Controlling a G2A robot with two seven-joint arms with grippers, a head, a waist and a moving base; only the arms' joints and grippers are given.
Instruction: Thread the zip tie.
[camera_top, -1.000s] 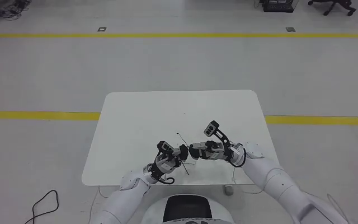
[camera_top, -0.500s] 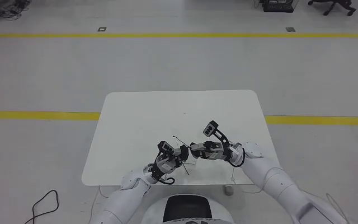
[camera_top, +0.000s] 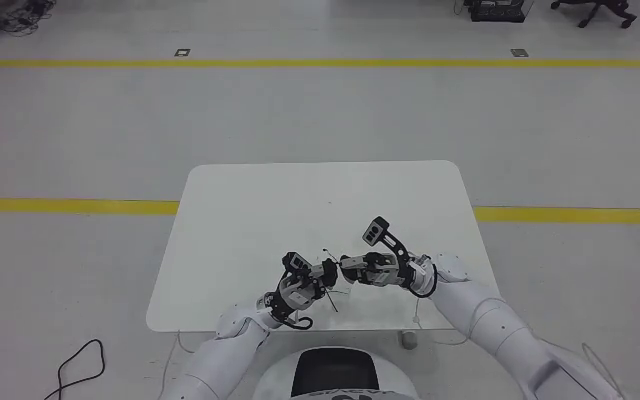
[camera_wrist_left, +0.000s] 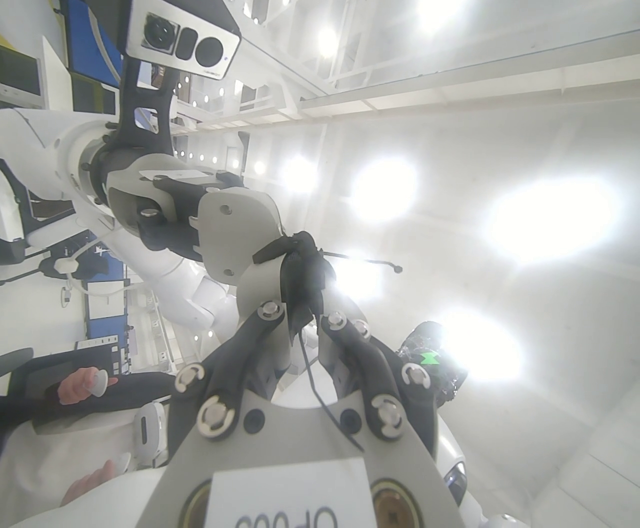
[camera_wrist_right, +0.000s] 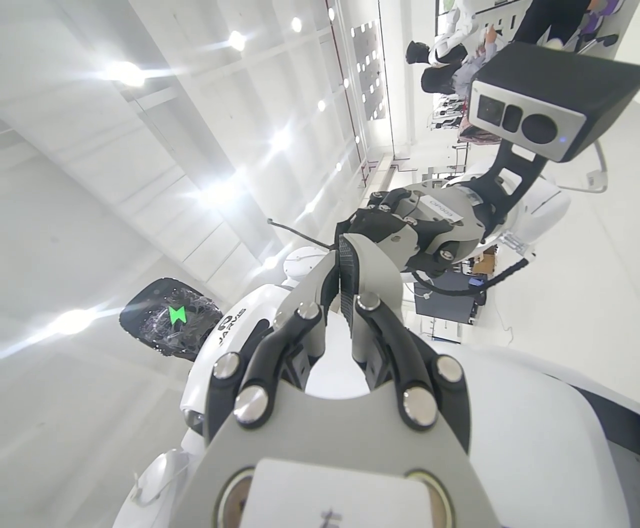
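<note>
Over the table's (camera_top: 230, 200) near edge, left gripper (camera_wrist_left: 305, 295) and right gripper (camera_wrist_right: 342, 277) both seem clamped on the zip tie (camera_wrist_left: 370, 260); a twist could flick its tip astray.

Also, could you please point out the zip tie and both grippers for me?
zip tie (camera_wrist_left: 397, 269): left wrist view, its free tip.
left gripper (camera_wrist_left: 300, 280): left wrist view, between its fingertips.
right gripper (camera_wrist_right: 341, 267): right wrist view, between its fingertips.

White round-cornered table (camera_top: 250, 220) on pale grey floor (camera_top: 100, 130)
</note>
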